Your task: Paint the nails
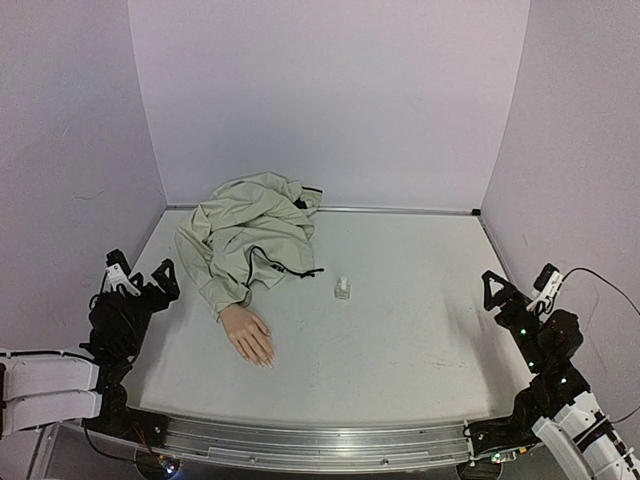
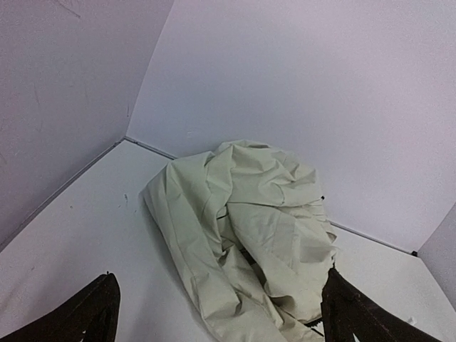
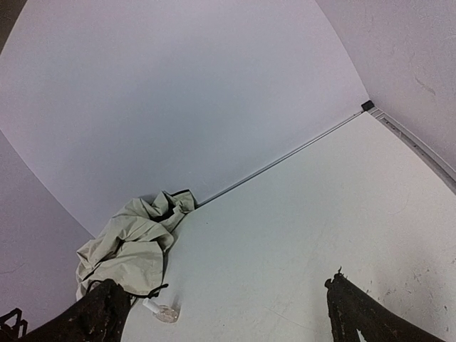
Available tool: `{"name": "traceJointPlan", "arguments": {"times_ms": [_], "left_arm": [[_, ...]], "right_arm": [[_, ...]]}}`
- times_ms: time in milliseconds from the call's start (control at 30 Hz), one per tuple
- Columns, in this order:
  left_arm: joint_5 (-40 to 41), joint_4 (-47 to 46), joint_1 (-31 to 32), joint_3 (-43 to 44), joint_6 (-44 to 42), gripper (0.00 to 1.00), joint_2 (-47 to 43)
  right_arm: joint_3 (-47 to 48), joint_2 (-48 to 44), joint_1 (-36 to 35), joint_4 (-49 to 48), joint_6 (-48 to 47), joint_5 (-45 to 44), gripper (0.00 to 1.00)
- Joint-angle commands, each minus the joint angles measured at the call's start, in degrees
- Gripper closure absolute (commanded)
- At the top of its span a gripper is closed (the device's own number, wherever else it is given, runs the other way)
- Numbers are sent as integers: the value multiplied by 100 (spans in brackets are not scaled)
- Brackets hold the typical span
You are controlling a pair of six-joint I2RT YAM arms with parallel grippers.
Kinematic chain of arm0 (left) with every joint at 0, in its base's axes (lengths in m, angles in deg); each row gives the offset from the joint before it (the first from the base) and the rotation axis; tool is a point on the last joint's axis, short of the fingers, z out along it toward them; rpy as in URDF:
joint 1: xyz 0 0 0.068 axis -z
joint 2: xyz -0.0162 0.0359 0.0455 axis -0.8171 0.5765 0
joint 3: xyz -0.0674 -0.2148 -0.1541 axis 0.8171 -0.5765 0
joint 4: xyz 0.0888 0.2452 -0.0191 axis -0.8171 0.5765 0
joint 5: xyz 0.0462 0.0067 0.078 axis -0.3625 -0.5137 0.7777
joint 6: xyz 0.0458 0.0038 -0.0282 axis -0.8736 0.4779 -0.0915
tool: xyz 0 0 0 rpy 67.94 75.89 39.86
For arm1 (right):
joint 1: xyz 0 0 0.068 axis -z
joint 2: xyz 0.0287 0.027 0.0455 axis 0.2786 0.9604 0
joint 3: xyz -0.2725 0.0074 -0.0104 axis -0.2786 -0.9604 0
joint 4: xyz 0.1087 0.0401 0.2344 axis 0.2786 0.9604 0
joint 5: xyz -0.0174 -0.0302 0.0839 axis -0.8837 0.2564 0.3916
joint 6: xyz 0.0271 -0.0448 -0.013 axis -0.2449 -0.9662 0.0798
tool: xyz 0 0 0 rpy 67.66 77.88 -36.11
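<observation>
A flesh-pink mannequin hand (image 1: 247, 334) lies palm down on the white table, its fingers pointing toward the near edge. The nails (image 1: 264, 359) are tiny pale tips, too small for detail. A crumpled beige jacket (image 1: 255, 240) covers the wrist and spreads to the back wall. To the right of the sleeve a small clear glass bottle (image 1: 343, 290) stands upright. My left gripper (image 1: 143, 272) hovers open at the table's left edge, left of the jacket (image 2: 249, 206). At the right edge my right gripper (image 1: 517, 288) is open, far from the bottle (image 3: 162, 311). Neither wrist view shows the hand.
White walls enclose the table on the left, back and right, with a seam (image 1: 400, 210) along the back. A metal rail (image 1: 320, 440) runs along the near edge between the arm bases. Bare tabletop (image 1: 420, 330) lies between the bottle and the right gripper.
</observation>
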Motion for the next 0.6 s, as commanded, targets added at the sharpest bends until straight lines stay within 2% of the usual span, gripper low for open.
{"name": "traceJointPlan", "arguments": {"times_ms": [0, 200, 567], "left_arm": [[-420, -617, -27, -414, -298, 1, -495], [-443, 182, -27, -410, -402, 1, -1444], [-450, 301, -22, -407, -397, 1, -1409]], "right_arm": [[-388, 23, 17, -225, -1, 11, 2], [-300, 54, 17, -87, 76, -75, 2], [-289, -143, 18, 37, 37, -283, 2]]}}
